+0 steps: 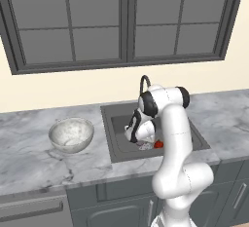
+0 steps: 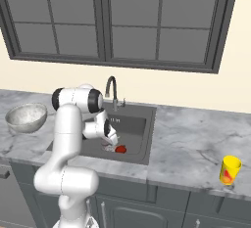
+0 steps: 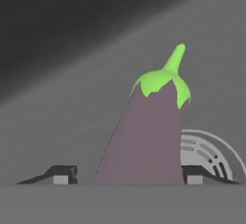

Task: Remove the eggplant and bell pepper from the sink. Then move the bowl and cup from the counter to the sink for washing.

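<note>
One grey-and-white veined marble counter (image 1: 29, 158) runs left to right above dark grey cabinets, and one dark grey rectangular sink (image 1: 109, 133) is recessed in it under a curved gooseneck faucet (image 2: 111, 88).

One large, round, deep, white-grey marbled bowl (image 1: 71, 134) stands on the counter well to the left of the sink. It is judged the heaviest and most breakable item, best taken by its rim.

One purple oblong eggplant (image 3: 146, 139) with a green stem cap lies on the sink floor. In the hand view its body runs between the two finger tips, stem pointing away, with the round whitish drain (image 3: 206, 153) just beside it on the right. It is judged light, firm and smooth-skinned, hence somewhat slippery. The thick mid-body offers the surest hold, because the tapered stem end would slide out.

One two-finger gripper (image 3: 127, 175) is lowered into the sink. Its jaws stand apart on either side of the eggplant, and a clamp is not yet evident.

One small, red-marked, bright yellow cylindrical cup (image 2: 230, 169) stands on the counter far to the right of the sink, near the front edge. It is judged light and rigid, and can be taken across its wall.

One small, rounded, bright red bell pepper (image 2: 120, 148) rests on the sink floor just right of the hand. It is judged light, hollow and glossy, best gripped across its widest part.
</note>
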